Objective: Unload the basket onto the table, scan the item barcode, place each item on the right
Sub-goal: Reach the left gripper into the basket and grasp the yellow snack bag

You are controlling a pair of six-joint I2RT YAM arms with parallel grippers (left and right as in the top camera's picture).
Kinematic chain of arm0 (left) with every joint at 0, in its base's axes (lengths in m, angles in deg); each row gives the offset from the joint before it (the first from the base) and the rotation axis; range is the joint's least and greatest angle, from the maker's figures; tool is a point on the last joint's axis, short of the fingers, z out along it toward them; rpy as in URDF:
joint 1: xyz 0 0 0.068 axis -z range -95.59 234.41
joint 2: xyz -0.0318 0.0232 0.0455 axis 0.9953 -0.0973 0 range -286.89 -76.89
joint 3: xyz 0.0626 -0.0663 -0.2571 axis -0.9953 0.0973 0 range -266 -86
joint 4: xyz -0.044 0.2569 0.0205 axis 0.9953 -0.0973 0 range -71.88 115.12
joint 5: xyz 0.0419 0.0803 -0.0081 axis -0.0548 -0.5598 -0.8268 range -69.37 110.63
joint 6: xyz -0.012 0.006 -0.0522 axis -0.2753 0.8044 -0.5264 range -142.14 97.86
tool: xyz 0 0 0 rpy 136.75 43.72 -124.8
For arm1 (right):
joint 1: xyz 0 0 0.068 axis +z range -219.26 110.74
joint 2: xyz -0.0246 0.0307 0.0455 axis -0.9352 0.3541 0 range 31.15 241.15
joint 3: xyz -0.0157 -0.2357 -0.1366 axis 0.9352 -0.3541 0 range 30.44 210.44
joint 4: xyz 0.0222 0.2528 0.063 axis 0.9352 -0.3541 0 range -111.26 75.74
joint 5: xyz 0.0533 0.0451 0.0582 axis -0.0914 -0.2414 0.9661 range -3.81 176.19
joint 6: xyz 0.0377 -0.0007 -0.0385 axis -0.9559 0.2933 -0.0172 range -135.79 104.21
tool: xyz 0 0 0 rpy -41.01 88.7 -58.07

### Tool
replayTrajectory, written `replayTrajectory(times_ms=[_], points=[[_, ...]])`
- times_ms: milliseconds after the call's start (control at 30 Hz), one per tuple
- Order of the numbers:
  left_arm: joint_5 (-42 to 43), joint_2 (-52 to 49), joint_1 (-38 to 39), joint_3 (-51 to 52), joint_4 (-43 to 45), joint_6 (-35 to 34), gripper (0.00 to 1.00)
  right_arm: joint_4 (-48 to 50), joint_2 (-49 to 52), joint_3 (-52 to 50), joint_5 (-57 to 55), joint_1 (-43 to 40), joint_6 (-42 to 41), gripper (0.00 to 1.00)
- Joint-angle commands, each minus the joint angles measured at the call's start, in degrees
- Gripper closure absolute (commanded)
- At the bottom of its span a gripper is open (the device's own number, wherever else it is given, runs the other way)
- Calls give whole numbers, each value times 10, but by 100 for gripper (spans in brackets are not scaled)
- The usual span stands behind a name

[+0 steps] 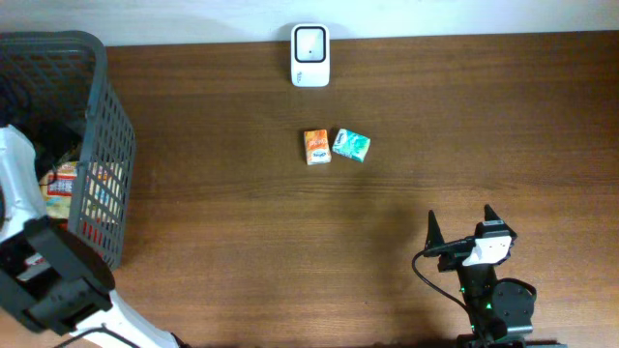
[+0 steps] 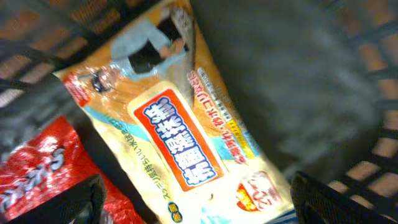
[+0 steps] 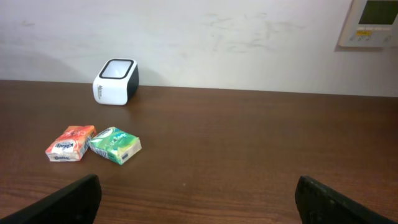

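**Overhead:** A brown table (image 1: 387,251) is seen from above. A dark mesh basket (image 1: 108,126) is set at its left edge and a white scanner (image 1: 310,55) at the far edge, about mid-width. An orange pack (image 1: 316,147) and a green pack (image 1: 351,145) are laid just beside each other near the middle, in front of the scanner, with bare wood left open on every side. The right gripper (image 1: 460,217) is held near the front edge on the right, well apart from the packs, its fingers spread and nothing between them. The left arm (image 1: 29,193) is reached into the basket, where its gripper is hidden.

**Left wrist:** The picture is blurred. A wipes pack (image 2: 186,137) is seen lying aslant inside the basket (image 2: 373,56), with a red pack (image 2: 37,168) at its lower left edge. The left gripper (image 2: 196,186) is held over the wipes pack, fingers spread wide to either side; contact cannot be told. The mesh walls are close at the top and right, so little room is left.

**Right wrist:** The right gripper (image 3: 198,186) is shown spread and empty above the table (image 3: 249,137). The orange pack (image 3: 70,144) and green pack (image 3: 114,145) are seen ahead to the left. The scanner (image 3: 115,81) is placed beyond them at the far edge, against the wall (image 3: 186,37). The wood to the right is left open
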Motion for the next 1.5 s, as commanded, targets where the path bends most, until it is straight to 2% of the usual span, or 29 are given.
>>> replayTrajectory(times_ms=[0,100,167,233,300,367,400,533,600,700,767,800,867,900,967,1033,1167,1300,1400,1467], points=[[13,-40,-1,3,20,-5,9,-2,-3,-5,-3,-4,3,2],[72,-53,-1,3,81,-5,15,-2,-3,-5,-3,-4,3,2],[77,-62,3,3,99,-5,20,-2,-3,-5,-3,-4,3,1],[71,-82,15,3,103,-5,21,-2,-3,-5,-3,-4,3,1],[51,-101,25,3,97,-5,21,-2,-3,-5,-3,-4,3,2],[-18,-117,33,3,74,-6,31,-2,-3,-5,-3,-4,3,2],[-54,-118,33,3,66,-6,32,-2,-3,-5,-3,-4,3,2],[-90,-118,29,3,41,-5,32,-2,-3,-5,-3,-4,3,1],[-90,-118,28,3,28,-5,32,-2,-3,-5,-3,-4,3,2],[-90,-117,28,2,11,-5,26,-2,-3,-5,-3,-4,3,2],[-90,-117,28,-13,-30,-5,20,-2,-3,-5,-3,-4,3,2],[-90,-117,28,-35,-55,-5,14,-2,-3,-5,-3,-4,3,1],[-90,-117,28,-108,-114,-5,9,-2,-3,-5,-3,-4,3,1],[-88,-117,28,-149,-148,-6,1,-2,-3,-5,-3,-4,3,2],[-99,-117,27,-205,-205,-5,1,-2,-3,-5,-3,-4,3,2],[-94,-120,21,-195,-221,-24,1,-2,-3,-5,-3,-4,3,2],[-73,-121,19,-110,-191,-40,1,-2,-3,-5,-3,-4,3,2],[-65,-121,15,-45,-102,-40,1,-2,-3,-5,-3,-4,3,2],[18,-121,15,0,-44,-40,1,-2,-3,-5,-3,-4,3,2],[14,-121,16,20,-21,-39,0,-2,-3,-5,-3,-4,3,2]])
